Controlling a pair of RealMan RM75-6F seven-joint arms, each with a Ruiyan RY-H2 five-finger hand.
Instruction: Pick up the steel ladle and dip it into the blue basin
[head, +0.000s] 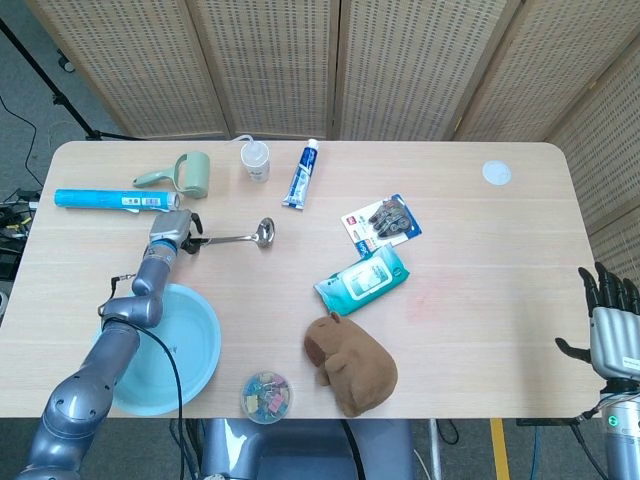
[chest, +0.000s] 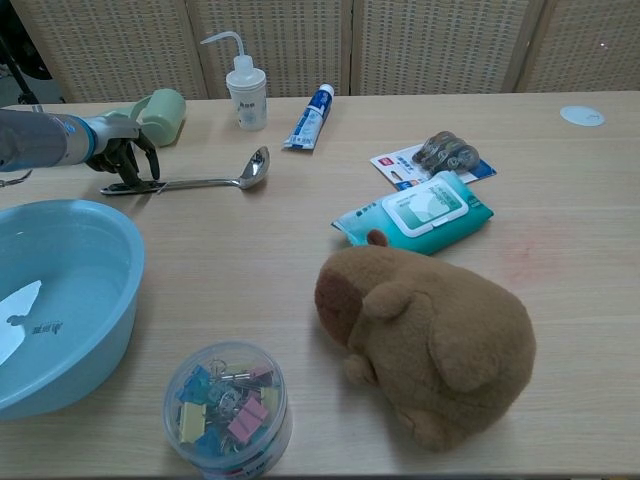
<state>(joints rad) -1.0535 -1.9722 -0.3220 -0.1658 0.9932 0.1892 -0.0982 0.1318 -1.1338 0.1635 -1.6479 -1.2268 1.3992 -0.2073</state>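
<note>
The steel ladle (head: 238, 237) (chest: 205, 182) lies flat on the table, bowl to the right, handle pointing left. My left hand (head: 170, 233) (chest: 122, 150) is at the handle's left end, fingers curled down around it, and a short piece of handle sticks out past them. The blue basin (head: 195, 345) (chest: 70, 300) sits at the near left edge, just in front of that hand, with a little water in it. My right hand (head: 610, 322) hangs off the table's near right corner, fingers spread, holding nothing.
A green lint roller (head: 190, 172), a blue tube (head: 105, 199), a squeeze bottle (head: 256, 160) and toothpaste (head: 300, 173) lie behind the ladle. A wipes pack (head: 362, 279), a blister card (head: 388, 220), a brown plush (head: 350, 363) and a clip jar (head: 266, 396) occupy the middle.
</note>
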